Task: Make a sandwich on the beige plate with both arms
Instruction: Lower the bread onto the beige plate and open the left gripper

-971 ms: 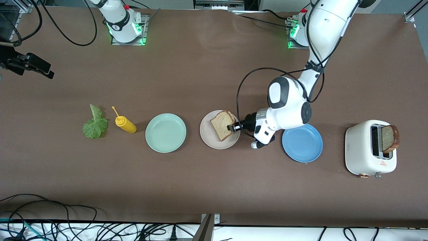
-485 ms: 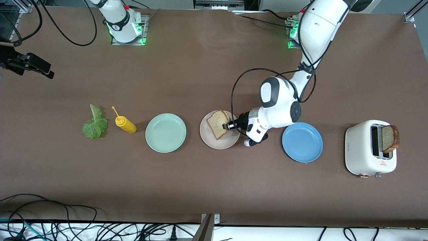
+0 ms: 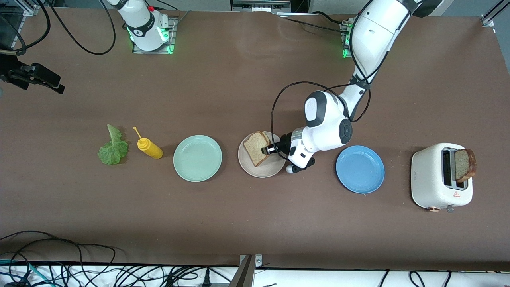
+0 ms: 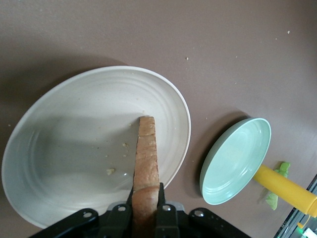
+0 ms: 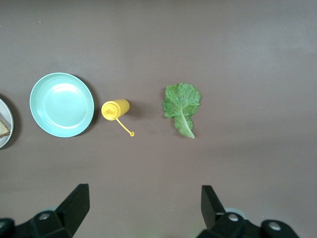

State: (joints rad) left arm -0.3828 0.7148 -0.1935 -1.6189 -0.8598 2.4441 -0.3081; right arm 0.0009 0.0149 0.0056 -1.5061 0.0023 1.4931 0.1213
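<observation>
Your left gripper [image 4: 146,198] has its fingers [image 4: 161,196] pinching the bread slice [image 4: 146,158] on edge, so it tips down over the beige plate [image 3: 275,169], roughly 12 o'clock from the jaws in the wrist view. That grip keeps it tilted. Right gripper [image 5: 143,208] waits over the counter [image 3: 255,223], fingers spread wide above the lettuce [image 5: 182,105]. You can't tell whether the slice's lower edge touches the plate.

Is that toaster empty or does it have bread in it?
Not empty: a bread slice sticks up from one slot of the toaster; the other slot looks empty.
</observation>
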